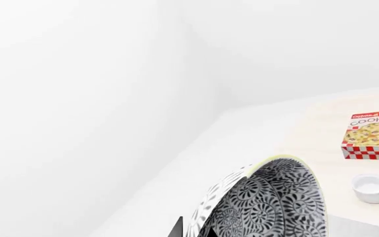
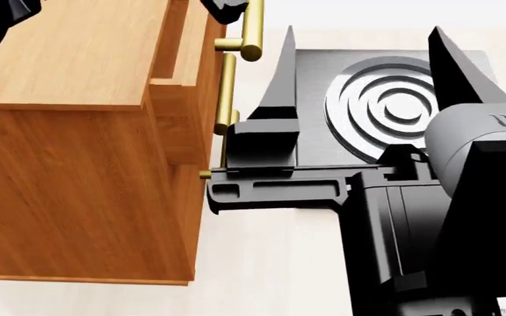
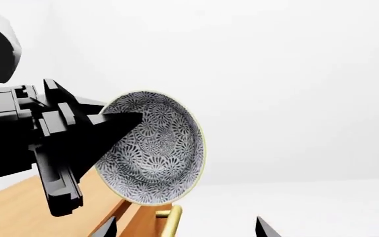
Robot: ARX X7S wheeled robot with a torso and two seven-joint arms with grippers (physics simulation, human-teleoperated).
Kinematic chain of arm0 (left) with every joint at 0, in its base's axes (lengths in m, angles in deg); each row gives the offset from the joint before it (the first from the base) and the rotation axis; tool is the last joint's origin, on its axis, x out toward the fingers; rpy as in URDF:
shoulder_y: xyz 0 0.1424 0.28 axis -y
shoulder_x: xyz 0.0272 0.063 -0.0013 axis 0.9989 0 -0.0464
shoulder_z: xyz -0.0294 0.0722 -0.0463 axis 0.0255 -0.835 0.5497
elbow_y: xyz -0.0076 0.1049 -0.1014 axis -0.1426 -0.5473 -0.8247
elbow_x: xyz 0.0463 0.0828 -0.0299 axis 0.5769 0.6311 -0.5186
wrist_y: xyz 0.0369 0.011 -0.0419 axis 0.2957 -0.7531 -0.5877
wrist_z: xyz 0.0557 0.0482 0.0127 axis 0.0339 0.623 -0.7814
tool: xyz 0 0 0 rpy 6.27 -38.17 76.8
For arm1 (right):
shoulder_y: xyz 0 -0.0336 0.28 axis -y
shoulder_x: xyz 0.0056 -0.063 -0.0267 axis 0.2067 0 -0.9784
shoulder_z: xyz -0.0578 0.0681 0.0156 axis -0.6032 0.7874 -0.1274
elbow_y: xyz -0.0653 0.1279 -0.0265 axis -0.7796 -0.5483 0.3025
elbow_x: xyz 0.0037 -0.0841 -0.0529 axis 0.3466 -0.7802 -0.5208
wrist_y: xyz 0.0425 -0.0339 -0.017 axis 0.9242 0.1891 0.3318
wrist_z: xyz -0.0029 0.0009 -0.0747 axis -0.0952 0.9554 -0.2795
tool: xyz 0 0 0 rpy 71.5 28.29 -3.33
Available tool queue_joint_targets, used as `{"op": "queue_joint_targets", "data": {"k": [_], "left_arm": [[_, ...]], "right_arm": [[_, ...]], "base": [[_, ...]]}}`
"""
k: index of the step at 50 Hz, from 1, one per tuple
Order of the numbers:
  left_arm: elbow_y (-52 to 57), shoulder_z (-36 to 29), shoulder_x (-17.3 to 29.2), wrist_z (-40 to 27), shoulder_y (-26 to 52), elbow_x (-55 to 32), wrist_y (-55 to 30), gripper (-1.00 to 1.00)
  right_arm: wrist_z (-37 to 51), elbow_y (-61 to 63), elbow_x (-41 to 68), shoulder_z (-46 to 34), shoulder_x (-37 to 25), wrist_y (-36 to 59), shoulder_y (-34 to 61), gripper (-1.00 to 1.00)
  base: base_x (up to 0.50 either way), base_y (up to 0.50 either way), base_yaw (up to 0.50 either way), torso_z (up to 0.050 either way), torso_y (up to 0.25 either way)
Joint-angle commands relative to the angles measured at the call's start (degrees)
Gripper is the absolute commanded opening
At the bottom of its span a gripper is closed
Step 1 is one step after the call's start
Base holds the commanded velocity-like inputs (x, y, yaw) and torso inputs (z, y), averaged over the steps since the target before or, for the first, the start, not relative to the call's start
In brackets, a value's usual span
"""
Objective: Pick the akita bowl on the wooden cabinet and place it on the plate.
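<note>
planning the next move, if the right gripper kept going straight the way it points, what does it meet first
Probably the dark stove burner: in the head view the open right gripper frames it. Height above it is unclear.

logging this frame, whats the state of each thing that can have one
akita bowl: lifted, tipped on its side, pinched at the rim
left gripper: shut on the akita bowl
right gripper: open, holding nothing
wooden cabinet: drawers closed
small white cup: upright on the table
cookie box: closed
</note>
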Motion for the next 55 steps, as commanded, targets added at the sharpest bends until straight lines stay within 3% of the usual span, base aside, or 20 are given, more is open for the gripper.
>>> {"op": "queue_joint_targets", "data": {"k": [1, 16, 39, 55], "left_arm": [[1.01, 0.59, 0.81, 0.77, -0.37, 0.63, 0.79, -1.0], [1.33, 0.89, 2.69, 2.27, -1.18, 0.19, 1.19, -1.0], [4.32, 0.78, 4.36, 2.05, -3.49, -0.33, 1.58, -1.0], [6.25, 1.51, 6.33, 1.58, -4.44, -1.14, 1.65, -1.0]], "right_arm": [[-0.92, -0.23, 0.37, 0.55, -0.95, -0.62, -0.73, 1.0], [-0.91, -0.33, 1.29, 2.36, -4.13, -1.29, -1.63, 1.0], [-1.54, -3.04, 1.22, -2.83, 3.1, 2.29, 4.95, 1.0], [-3.59, -4.89, -0.71, -1.27, 0.74, 0.4, 1.82, 1.0]], "base": [[0.0, 0.0, 0.0, 0.0, 0.0], [0.0, 0.0, 0.0, 0.0, 0.0], [0.0, 0.0, 0.0, 0.0, 0.0], [0.0, 0.0, 0.0, 0.0, 0.001]]}}
